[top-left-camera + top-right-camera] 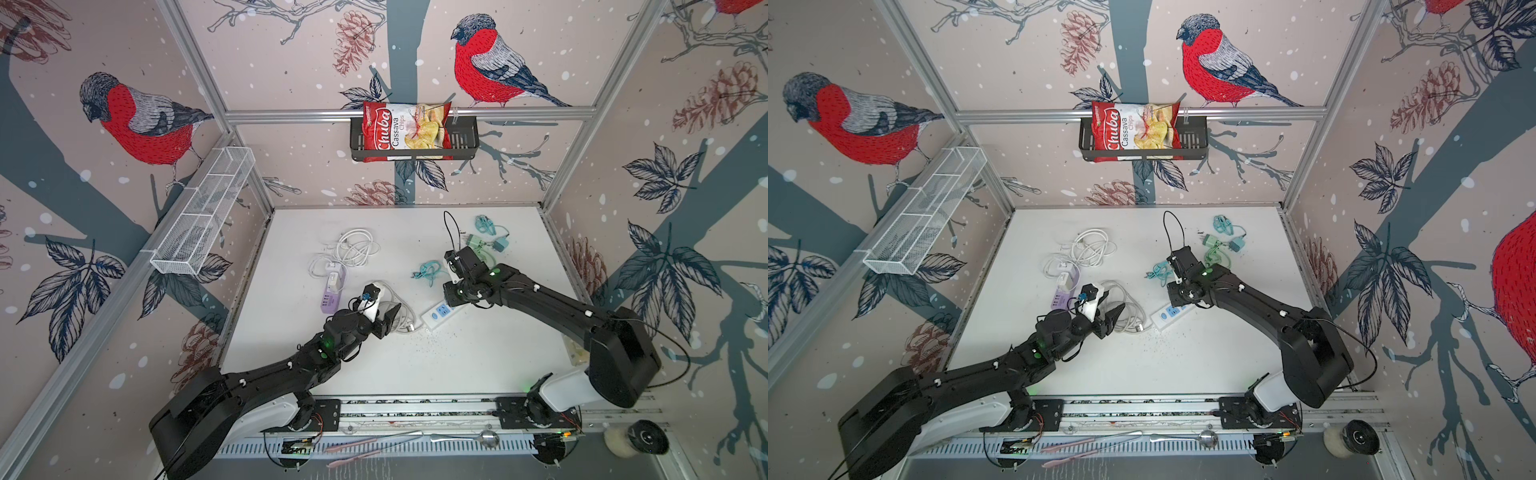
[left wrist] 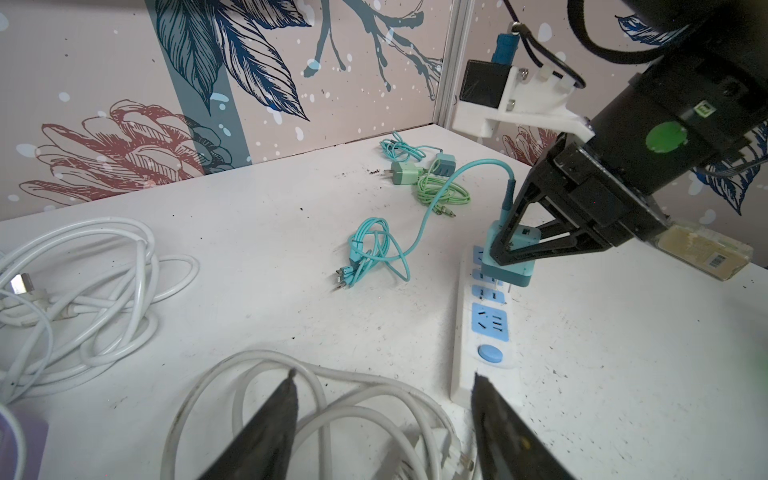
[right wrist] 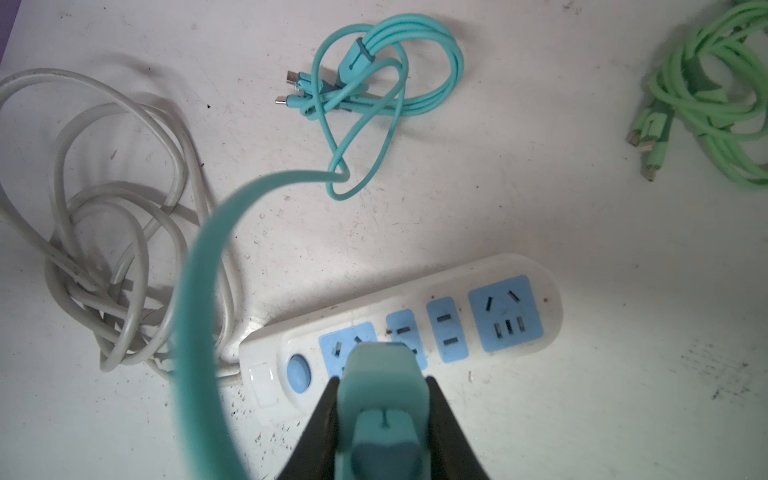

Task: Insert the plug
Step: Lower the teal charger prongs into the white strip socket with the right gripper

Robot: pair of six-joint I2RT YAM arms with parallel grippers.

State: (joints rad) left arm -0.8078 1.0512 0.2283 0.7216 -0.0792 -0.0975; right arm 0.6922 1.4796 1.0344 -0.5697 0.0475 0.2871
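**Pinched teal plug (image 3: 382, 415) hanging just over the power strip (image 3: 505, 313)**

Closest to my right wrist, the teal plug is sitting pinched in my right gripper (image 3: 381, 379), both black fingers pressing on its sides. It is hanging just above the white power strip, over the blue sockets near the round switch (image 3: 298, 373). Seen from the left wrist, its metal prongs (image 2: 497, 286) are showing under the body, so it is not seated, and I cannot tell whether the tips are touching the strip. Its teal cable (image 3: 203, 266) is arching away to a tied bundle (image 3: 374, 79) lying on the table (image 1: 457, 365) just beyond the strip. My left gripper (image 2: 385, 374) is hovering with its jaws spread, holding nothing, above the strip's coiled white cord (image 2: 257, 354) and beside the switch end. Farther out, a green cable (image 3: 715, 95) is lying coiled, with a green charger (image 1: 473, 240) and a teal charger (image 1: 500, 245) behind it. Off to the left in both top views, a purple strip (image 1: 330, 297) is carrying a white charger (image 1: 334, 281), its white cable (image 1: 355, 247) looping beyond. Farthest, on the back wall, a black basket (image 1: 465, 141) is holding a red chips bag (image 1: 405, 131)
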